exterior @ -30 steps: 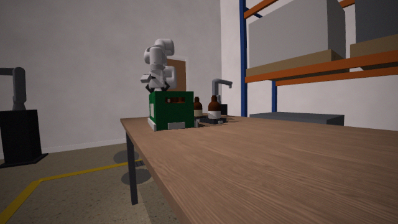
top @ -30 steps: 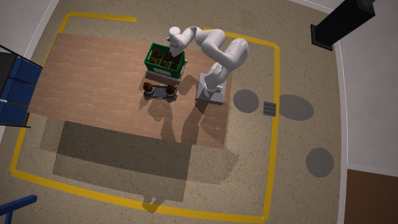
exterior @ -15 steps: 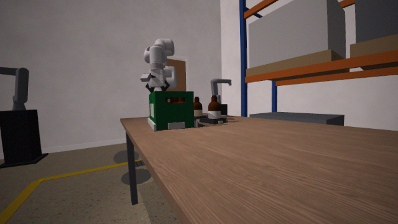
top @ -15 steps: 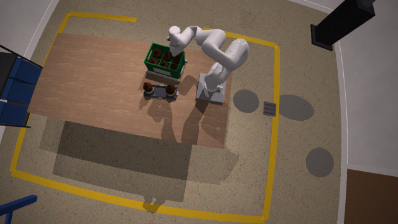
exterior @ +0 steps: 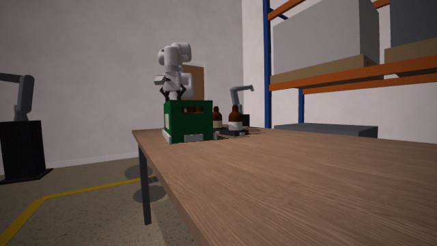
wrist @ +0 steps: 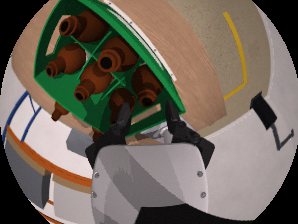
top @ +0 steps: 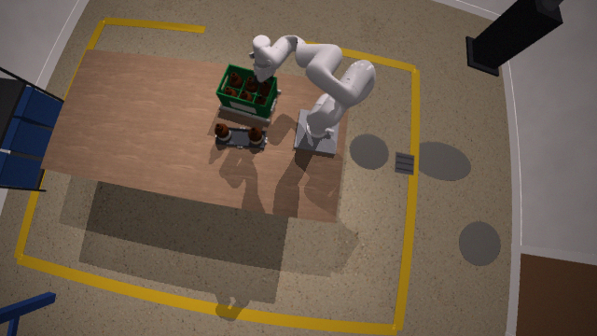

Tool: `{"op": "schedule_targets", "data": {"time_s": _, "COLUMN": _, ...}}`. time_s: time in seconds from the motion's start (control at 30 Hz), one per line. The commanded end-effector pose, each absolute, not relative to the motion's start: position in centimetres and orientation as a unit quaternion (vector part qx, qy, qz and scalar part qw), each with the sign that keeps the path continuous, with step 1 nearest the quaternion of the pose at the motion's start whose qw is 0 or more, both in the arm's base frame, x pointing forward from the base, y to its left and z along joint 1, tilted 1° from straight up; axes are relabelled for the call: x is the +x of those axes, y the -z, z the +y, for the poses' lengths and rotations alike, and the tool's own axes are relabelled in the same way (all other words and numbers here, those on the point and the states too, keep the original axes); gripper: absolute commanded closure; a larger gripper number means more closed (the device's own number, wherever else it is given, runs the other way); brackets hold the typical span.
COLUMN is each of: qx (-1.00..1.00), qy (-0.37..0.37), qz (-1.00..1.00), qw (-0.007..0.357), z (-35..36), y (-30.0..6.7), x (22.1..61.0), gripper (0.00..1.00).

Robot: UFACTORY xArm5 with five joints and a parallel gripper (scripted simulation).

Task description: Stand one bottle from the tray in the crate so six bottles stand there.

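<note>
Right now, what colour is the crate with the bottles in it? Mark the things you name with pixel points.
Green; the crate (top: 242,101) (exterior: 191,123) (wrist: 50,89) shows best from the top.
</note>
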State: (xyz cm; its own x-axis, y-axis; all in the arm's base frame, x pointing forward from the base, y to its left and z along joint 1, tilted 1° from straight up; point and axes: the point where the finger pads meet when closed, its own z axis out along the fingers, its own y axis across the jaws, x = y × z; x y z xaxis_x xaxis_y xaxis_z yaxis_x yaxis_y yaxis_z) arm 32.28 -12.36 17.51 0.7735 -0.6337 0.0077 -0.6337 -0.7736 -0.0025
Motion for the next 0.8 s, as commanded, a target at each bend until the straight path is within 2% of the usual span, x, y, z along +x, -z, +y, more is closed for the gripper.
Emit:
{"op": "schedule_targets", "data": {"time_s": 0.0, "qx": 0.942, "qy": -0.006, "qz": -0.336, "qw": 0.000, "z": -12.4, "y": -18.7, "x": 32.4, "gripper": 0.35}}
{"op": "schedule_targets", "data": {"time_s": 0.77, "qx": 0.942, "qy": -0.006, "qz": -0.336, "qw": 0.000, "z": -12.3, "y": -22.7, "x": 32.3, "gripper": 0.35}}
